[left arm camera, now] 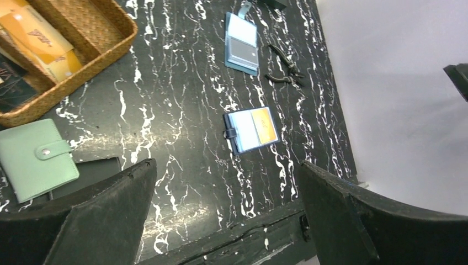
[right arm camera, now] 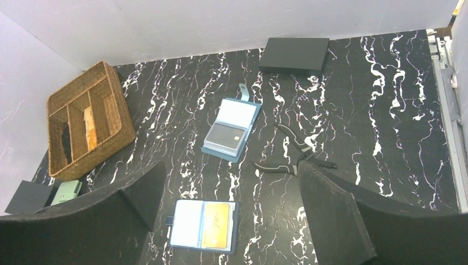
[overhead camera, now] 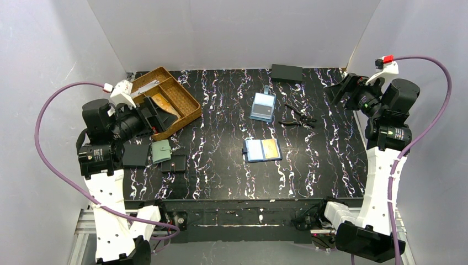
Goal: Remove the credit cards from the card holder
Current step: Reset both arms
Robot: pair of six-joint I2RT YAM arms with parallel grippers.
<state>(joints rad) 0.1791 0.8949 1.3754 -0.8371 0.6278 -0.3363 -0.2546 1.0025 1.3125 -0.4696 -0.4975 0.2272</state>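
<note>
Lab test cell — plain white walls [overhead camera: 232, 33] around a marbled black table [overhead camera: 221, 160].

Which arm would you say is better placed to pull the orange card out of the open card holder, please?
Probably the right arm: the orange card sits in the right half of the card holder, nearer its open jaws. The left arm hangs farther off, by the basket.

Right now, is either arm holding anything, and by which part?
Nothing is held: left gripper and right gripper are open and empty, away from the card holder.
</note>
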